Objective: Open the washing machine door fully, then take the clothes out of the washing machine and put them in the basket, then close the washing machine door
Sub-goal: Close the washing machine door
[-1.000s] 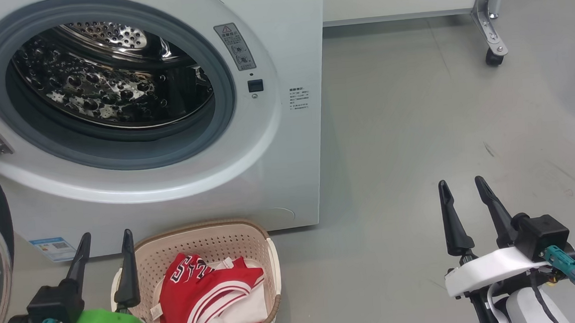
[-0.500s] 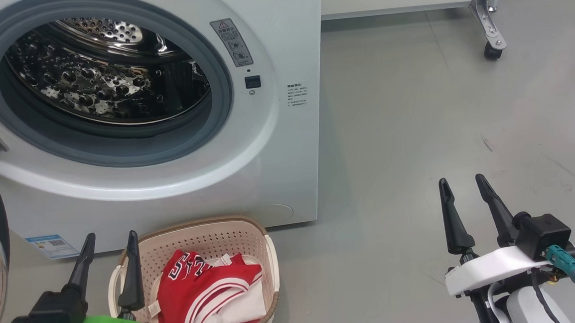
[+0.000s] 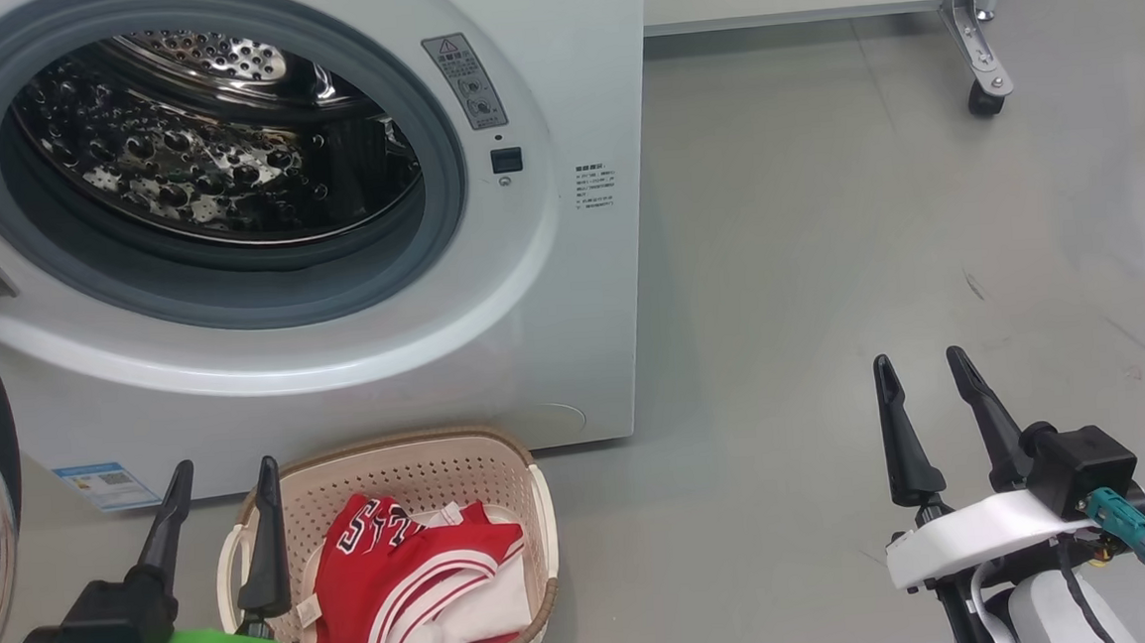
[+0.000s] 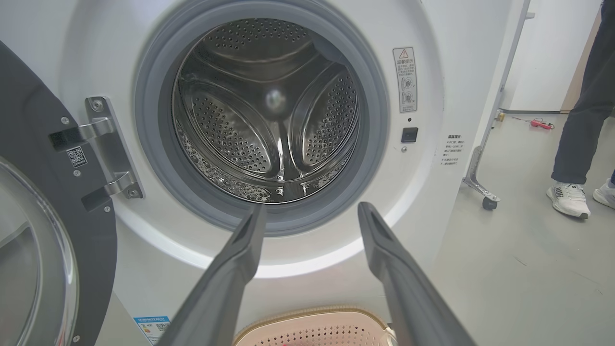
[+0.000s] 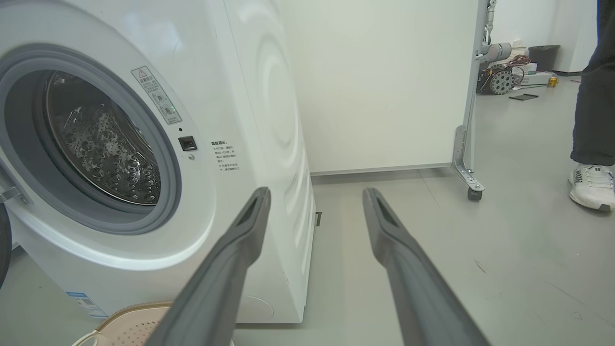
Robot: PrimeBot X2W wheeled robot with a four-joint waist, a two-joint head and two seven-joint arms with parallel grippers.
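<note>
The washing machine [image 3: 337, 376] stood on the grey floor [image 3: 829, 296] with its washing machine door [image 4: 43, 202] swung open to the left on a steel hinge [image 4: 108, 149]. The open door stood beside the left gripper [image 3: 225, 464], at the left edge of the head view. The drum [image 4: 269, 110] showed bare perforated steel. The basket [image 3: 543, 522] stood on the floor just in front of the machine's lower front. The clothes [image 3: 419, 579] lay inside the basket. In the head view the left gripper's inner finger overlapped the basket's left rim. The right gripper [image 3: 917, 356] hovered over bare floor, well apart from the basket. Both grippers had their jaws spread apart and held nothing. A white panel [image 5: 384, 81] on a frame with a caster [image 3: 984, 97] stood behind and to the right of the machine. A person's shoes [image 4: 569, 199] were on the floor past that frame.

Compared with one second before, the whole head view had shifted slightly, which was a camera move. The basket, the clothes and the door lay as before. Both pairs of jaws remained spread.

Count: one machine, one door, one basket, two grippers, one caster, two shoes. The clothes showed red fabric with white trim and white fabric; the number of pieces could not be told.
</note>
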